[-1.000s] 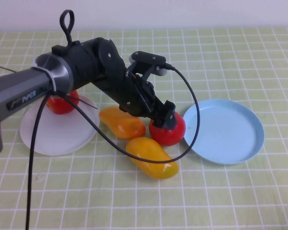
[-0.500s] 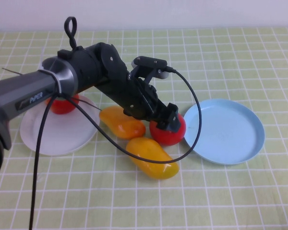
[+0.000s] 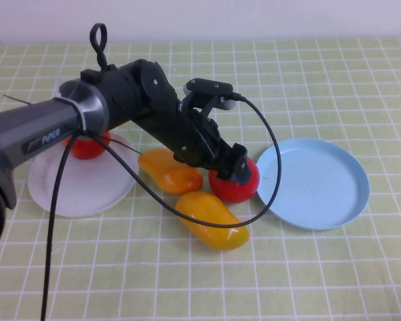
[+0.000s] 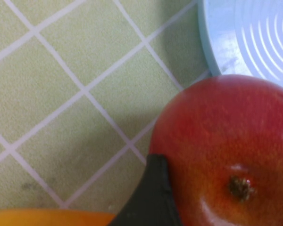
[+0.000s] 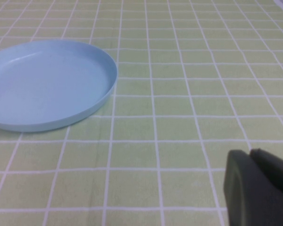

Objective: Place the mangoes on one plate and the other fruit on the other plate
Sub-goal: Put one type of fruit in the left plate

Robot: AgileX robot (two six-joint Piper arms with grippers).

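Left gripper point(image 3: 235, 167), mine, sits down over the loose apple point(image 3: 235, 186) at table centre, one finger point(image 4: 151, 197) against its skin; whether the jaws have pinched yet I cannot tell. That apple lies just beside the blue plate point(image 3: 334, 200), at its nine o'clock. Two mangoes point(image 3: 168, 170) point(image 3: 211, 219) lie at the apple's nine and seven. Farther toward nine, the white plate point(image 3: 80, 190) holds another apple point(image 3: 87, 145). I judge this the apple pickup; next I must clamp firmly, then lift clear. My right gripper point(image 5: 262, 186) is closed, parked near the blue plate.
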